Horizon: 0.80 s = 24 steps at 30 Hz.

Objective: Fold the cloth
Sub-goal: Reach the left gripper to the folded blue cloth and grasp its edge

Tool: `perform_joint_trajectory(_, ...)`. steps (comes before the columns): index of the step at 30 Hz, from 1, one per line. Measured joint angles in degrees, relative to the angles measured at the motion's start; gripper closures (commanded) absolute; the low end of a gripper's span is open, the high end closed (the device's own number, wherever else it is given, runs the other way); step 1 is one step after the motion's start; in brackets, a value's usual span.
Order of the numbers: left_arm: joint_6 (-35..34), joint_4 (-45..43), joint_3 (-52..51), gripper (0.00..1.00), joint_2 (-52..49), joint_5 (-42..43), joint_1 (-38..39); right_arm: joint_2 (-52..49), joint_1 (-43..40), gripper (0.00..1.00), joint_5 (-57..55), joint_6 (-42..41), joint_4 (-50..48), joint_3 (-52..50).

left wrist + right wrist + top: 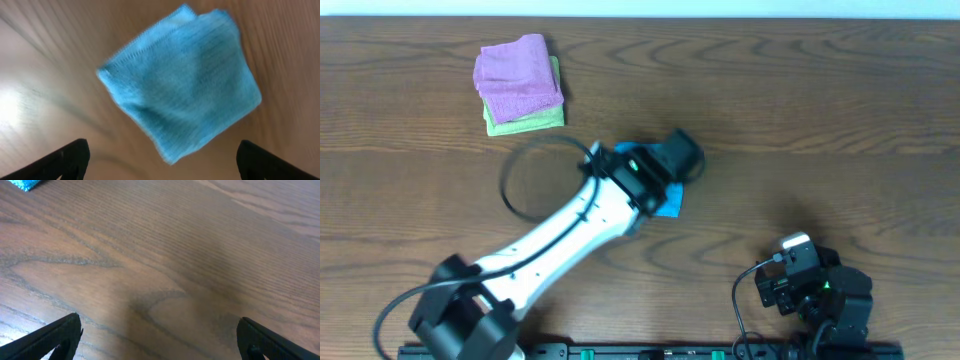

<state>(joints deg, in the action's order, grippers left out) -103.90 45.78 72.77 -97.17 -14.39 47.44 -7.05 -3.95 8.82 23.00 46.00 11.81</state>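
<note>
Hovering above the bright sky-blue soft fabric cloth (182, 82), the left gripper (162, 159) has its claw spread wide, pinching nothing. The cloth lies near the centre of the brown wooden table (820, 100), a shade toward 5 o'clock, as a small, roughly square packet. It looks light and limp, so its layers could slump apart; a pinch at a corner or doubled edge seems best. The right gripper (160, 335), at 5 o'clock, is likewise spread.
</note>
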Motion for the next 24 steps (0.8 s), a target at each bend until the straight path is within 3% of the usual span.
perform_joint_trajectory(4, -9.5, -20.8, -11.2, 0.05, -1.0, -4.0, 2.1, 0.0, 0.0, 0.01, 0.2, 0.0, 0.0, 0.0)
perform_joint_trajectory(8, -12.0, -29.3, -16.0, 0.05, -1.0, -6.2, 2.3, 0.0, 0.0, 0.01, 0.2, 0.0, 0.0, 0.0)
perform_joint_trajectory(17, -12.0, -29.5, -16.9, 0.05, -1.0, -4.7, 3.0, 0.0, 0.0, 0.01, 0.2, 0.0, 0.0, 0.0)
perform_joint_trajectory(24, -12.0, -21.6, -17.0, 0.05, 0.5, -2.9, 5.2, 0.0, 0.0, 0.01, 0.2, 0.0, 0.0, 0.0)
